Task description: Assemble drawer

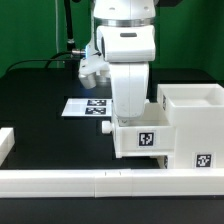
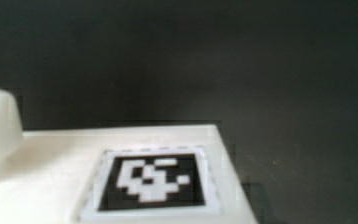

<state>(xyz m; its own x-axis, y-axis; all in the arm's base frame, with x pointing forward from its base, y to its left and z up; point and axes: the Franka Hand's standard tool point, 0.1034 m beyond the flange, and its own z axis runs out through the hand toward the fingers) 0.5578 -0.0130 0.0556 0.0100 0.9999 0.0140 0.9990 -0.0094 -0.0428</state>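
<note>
edges: you've got a long white rail (image 1: pixel 90 180) along the near side of the tabletop (image 1: pixel 40 110), plus a short white block (image 1: pixel 5 143) at the exterior view's left. Both box the work area in.
open room: the black tabletop is bare on the exterior view's left and behind the arm (image 1: pixel 125 45); on the right the parts crowd it.
drawer parts: the tall housing (image 1: pixel 195 125) sits against the rail at the exterior view's right, open top up, tag low on its front. A smaller tray (image 1: pixel 145 137) touches its left side, tag facing the camera.
marker board: flat on the tabletop (image 1: pixel 88 105), just left of the arm.
exterior only: arm, rail, housing, board.
wrist view: close, blurred look at a white surface with one tag (image 2: pixel 155 180), dark tabletop beyond.
gripper: hidden behind the wrist body and tray; you cannot tell if it's spread or closed. Arm stands directly over the tray.
</note>
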